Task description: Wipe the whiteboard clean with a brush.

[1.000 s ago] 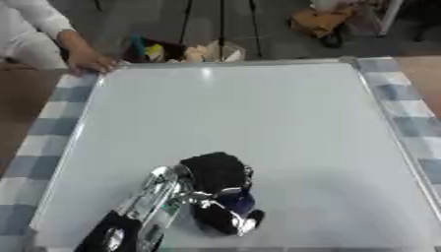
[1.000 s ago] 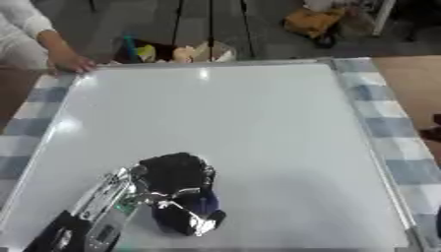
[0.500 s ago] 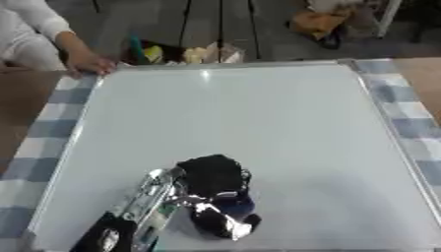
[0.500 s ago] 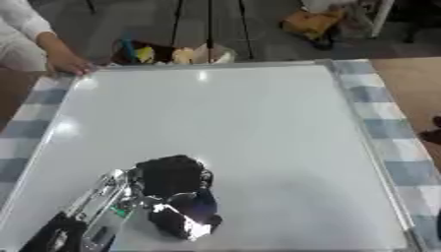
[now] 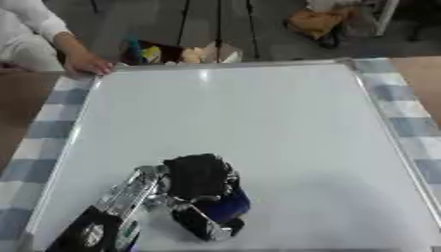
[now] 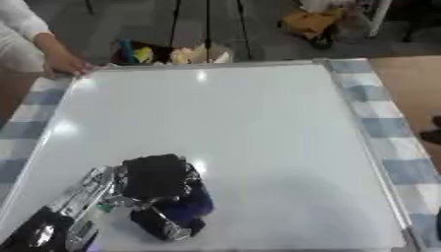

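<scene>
The whiteboard [image 5: 258,128] lies flat on the table, framed in silver, its surface plain white with no marks that I can make out. My left hand [image 5: 196,179] comes in from the lower left and sits on the near part of the board, fingers curled round a dark blue brush [image 5: 226,207] that is pressed to the surface. Most of the brush is hidden under the hand. In the right eye view a dark sliver at the right edge may be my right hand [image 6: 431,135], too little of it showing to read.
A blue and white checked cloth [image 5: 405,118] lies under the board. A person's hand [image 5: 83,64] rests on the board's far left corner. Beyond the table stand tripod legs [image 5: 218,24], bags and small coloured items [image 5: 181,53] on the floor.
My left hand with the brush has drifted slightly to the left. The person's hand stays on the far left corner.
</scene>
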